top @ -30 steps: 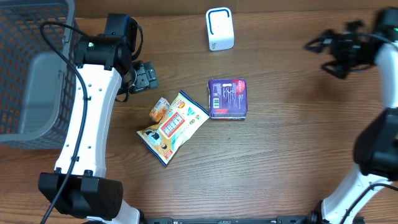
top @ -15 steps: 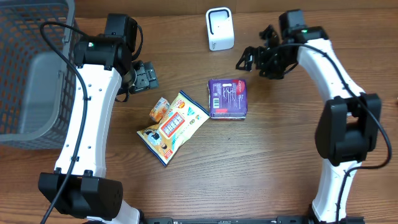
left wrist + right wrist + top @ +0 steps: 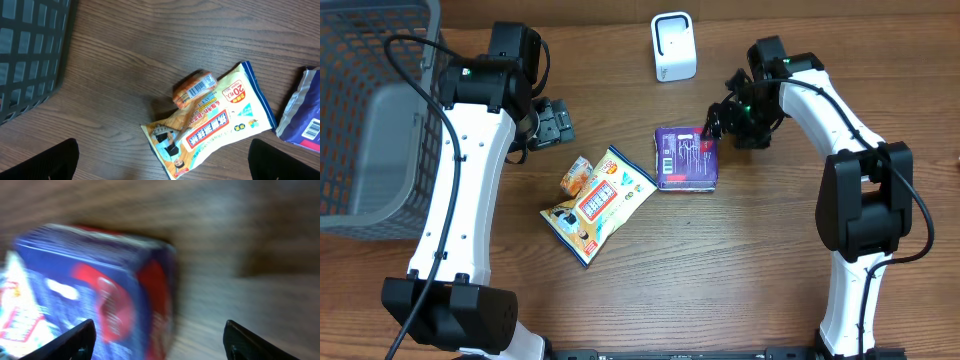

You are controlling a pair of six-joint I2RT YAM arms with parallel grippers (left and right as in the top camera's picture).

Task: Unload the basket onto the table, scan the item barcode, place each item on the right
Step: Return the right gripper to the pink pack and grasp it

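A purple packet (image 3: 686, 158) lies flat at the table's middle, a barcode on its left end. In the blurred right wrist view the purple packet (image 3: 90, 280) fills the left half. My right gripper (image 3: 720, 122) hovers at its upper right corner. This right gripper (image 3: 160, 342) is open, the packet's right edge below the gap between the fingers. A white scanner (image 3: 673, 46) stands at the back. My left gripper (image 3: 552, 122) is open and empty above bare table, left of the items. Seen from its wrist, the left gripper (image 3: 162, 162) has its fingers spread wide.
A yellow and white snack bag (image 3: 597, 203) lies left of the purple packet, a small orange pack (image 3: 577, 176) with a barcode at its top edge. Both show in the left wrist view: the bag (image 3: 215, 125), the orange pack (image 3: 195, 89). A grey mesh basket (image 3: 360, 110) fills the far left.
My right arm has swung in from the far right edge to the purple packet's upper right corner. The left arm and the items have not moved.
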